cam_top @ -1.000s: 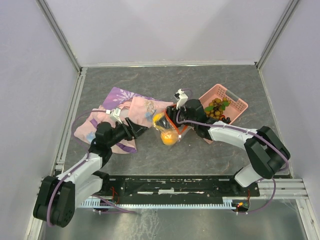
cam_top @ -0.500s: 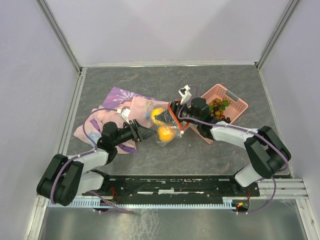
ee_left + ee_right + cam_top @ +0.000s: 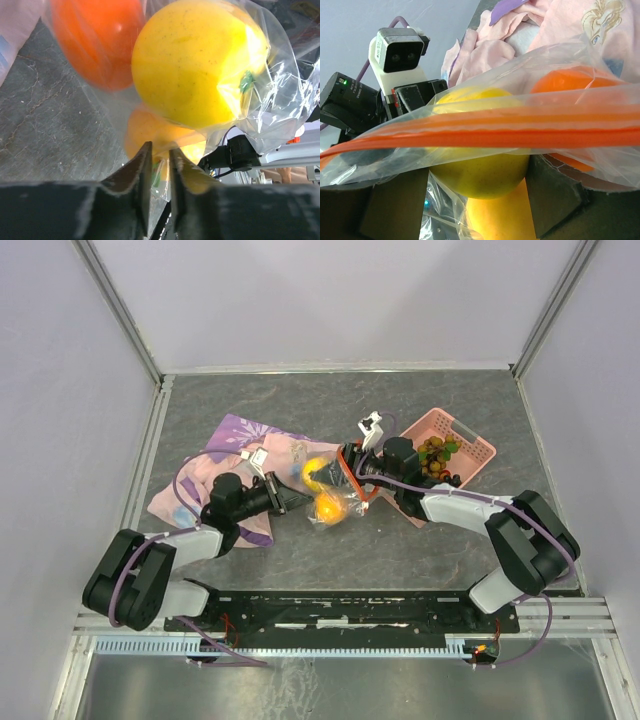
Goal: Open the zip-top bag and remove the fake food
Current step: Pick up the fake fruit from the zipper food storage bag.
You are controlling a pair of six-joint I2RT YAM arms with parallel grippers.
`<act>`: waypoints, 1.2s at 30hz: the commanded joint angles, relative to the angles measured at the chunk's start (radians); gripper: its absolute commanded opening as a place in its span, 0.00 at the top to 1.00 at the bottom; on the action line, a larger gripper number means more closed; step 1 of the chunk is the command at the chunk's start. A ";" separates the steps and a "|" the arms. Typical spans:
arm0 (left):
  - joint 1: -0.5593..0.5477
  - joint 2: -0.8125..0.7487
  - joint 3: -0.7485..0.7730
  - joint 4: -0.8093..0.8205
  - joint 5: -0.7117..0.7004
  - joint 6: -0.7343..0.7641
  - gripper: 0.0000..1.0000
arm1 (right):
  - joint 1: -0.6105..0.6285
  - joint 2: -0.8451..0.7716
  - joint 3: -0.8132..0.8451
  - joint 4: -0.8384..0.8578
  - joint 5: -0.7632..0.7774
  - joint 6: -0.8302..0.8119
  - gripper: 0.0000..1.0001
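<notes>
1. Grey table (image 3: 450, 550).
2. On its left, pink-purple cloth (image 3: 240, 435).
3. On its right, pink basket (image 3: 470, 445), containing grape bunches (image 3: 432, 455).
4. At centre, zip-top bag (image 3: 340, 492), long axis left-right, zip strip pointing right; contains yellow fruit (image 3: 195, 60) and orange (image 3: 95, 40).
5. The left gripper (image 3: 159, 150) pinches the bag's bottom film.
6. The right gripper (image 3: 352, 475) has its jaws wide at the bag's mouth; whether it grips cannot be told.

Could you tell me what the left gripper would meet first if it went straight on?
The zip-top bag, its film right at the left gripper, then probably the yellow fruit inside; depth is unclear.
</notes>
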 commanded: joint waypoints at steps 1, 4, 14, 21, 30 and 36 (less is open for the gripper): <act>-0.002 0.002 0.029 -0.011 0.001 0.004 0.96 | -0.007 -0.017 -0.006 0.040 0.000 -0.018 0.63; -0.001 -0.006 0.017 -0.053 -0.036 0.018 0.97 | -0.015 -0.036 -0.009 -0.010 0.013 -0.048 0.63; 0.015 -0.012 -0.003 -0.142 -0.110 0.057 0.97 | -0.051 -0.071 -0.045 -0.088 0.027 -0.114 0.63; 0.018 -0.011 -0.002 -0.203 -0.155 0.086 0.97 | -0.071 -0.070 -0.072 -0.087 0.020 -0.133 0.63; 0.023 -0.010 -0.006 -0.241 -0.196 0.102 0.97 | -0.095 -0.102 -0.089 -0.116 0.010 -0.158 0.63; 0.034 -0.028 -0.017 -0.255 -0.217 0.106 0.97 | -0.104 -0.142 -0.093 -0.172 0.008 -0.197 0.63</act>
